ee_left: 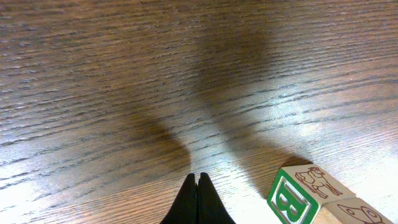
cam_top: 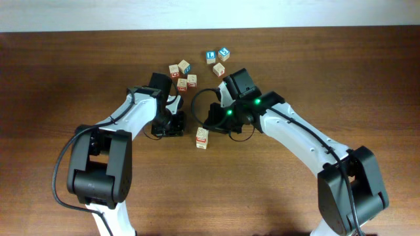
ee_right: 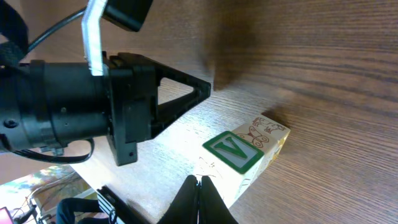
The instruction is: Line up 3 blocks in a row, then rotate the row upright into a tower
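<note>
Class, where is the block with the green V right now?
Overhead, the green V block lies in the middle of the table, nearer the robot than the block cluster; in the right wrist view, just beyond the right gripper, jaws shut.

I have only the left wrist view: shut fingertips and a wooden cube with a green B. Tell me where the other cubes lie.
Observer: Overhead, a cluster of four small wooden letter cubes sits on the brown wooden table beyond the left gripper.
Operator: Report the right gripper.
Observer: The right gripper is shut on nothing, its tips close beside a wooden cube with a green V face.
Operator: Locate any blue ones.
Observer: Two blue-faced letter cubes lie at the far side, apart from both arms.
</note>
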`<state>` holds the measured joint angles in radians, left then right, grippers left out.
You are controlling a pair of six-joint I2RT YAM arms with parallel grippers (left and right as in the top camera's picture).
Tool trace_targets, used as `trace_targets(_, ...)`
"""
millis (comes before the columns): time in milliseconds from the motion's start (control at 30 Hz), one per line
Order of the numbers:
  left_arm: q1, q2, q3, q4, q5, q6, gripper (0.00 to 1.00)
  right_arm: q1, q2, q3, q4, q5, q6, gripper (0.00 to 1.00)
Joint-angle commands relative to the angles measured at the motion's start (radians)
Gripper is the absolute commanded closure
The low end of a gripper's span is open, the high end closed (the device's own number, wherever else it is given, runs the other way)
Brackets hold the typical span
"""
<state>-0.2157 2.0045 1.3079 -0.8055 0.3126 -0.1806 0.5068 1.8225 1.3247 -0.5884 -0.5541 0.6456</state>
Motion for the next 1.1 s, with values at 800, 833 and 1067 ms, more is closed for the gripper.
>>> trace_targets(800,0.076,-0.754,0.226,-0.255,-0.302,-0.005,0.01,-0.043,-0.439,0.774,-1.110,0.723,-0.298,0.02)
trace_targets(833,0.077,-0.755,0.226,-0.255,-0.302,-0.005,0.01,-0.043,-0.455,0.772,-1.110,0.723,-0.298,0.02)
trace_targets(1067,0.076,-0.753,0.225,-0.255,-0.302,-0.005,0.01,-0.042,-0.500,0.773,-1.110,0.720,-0.298,0.02)
